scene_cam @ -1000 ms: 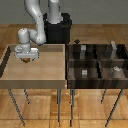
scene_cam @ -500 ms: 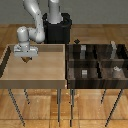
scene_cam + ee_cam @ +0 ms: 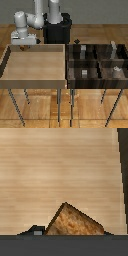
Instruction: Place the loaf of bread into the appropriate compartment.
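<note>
at the exterior view's left we see our gripper (image 3: 23,46) over the pale tray's (image 3: 35,82) far corner, holding the loaf of bread (image 3: 74,222); the dark divided bin (image 3: 100,63) sits right.

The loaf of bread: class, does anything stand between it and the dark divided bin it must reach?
The loaf of bread sits close under the gripper over the pale tray. Toward the divided bin, only the tray's raised wall and the bin's own wall stand between; going over both avoids them.
</note>
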